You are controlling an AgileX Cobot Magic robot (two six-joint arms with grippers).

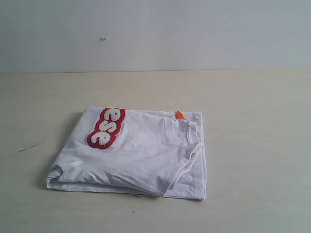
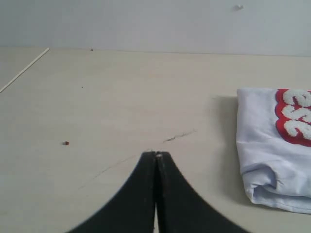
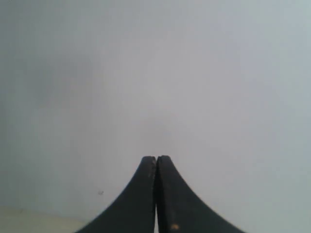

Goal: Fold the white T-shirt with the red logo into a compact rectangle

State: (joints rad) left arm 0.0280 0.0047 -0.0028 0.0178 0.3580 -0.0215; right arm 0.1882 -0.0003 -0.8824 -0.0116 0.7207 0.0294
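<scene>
A: What is the exterior view showing?

B: The white T-shirt point(image 1: 141, 155) is lying folded into a rough rectangle in the middle of the pale table point(image 1: 252, 145), its layers stacking up along the near edge. The red logo point(image 1: 107, 127) is facing up near the far left corner, with only some of its white letters showing. The collar point(image 1: 182, 133) and the orange neck tag point(image 1: 180, 115) are sitting toward the far right corner. A plain grey wall point(image 1: 194, 34) is running behind the table.

A: And the left wrist view?

B: It is adding the left gripper point(image 2: 156, 154), whose black jaws are pressing together with nothing between them, over the tabletop and well apart from the shirt. Only one folded edge of the shirt, with a piece of the logo, is coming into this picture. The collar and tag are appearing in the exterior view alone. A thin scratch point(image 2: 179, 136) is crossing the tabletop between the gripper and the shirt, and a small red speck point(image 2: 65, 143) is lying farther from the shirt.

A: The right wrist view?

B: The right gripper point(image 3: 156, 158) is clenched too, gripping nothing. It is pointing at the wall, with a sliver of table peeking in at one corner.
</scene>
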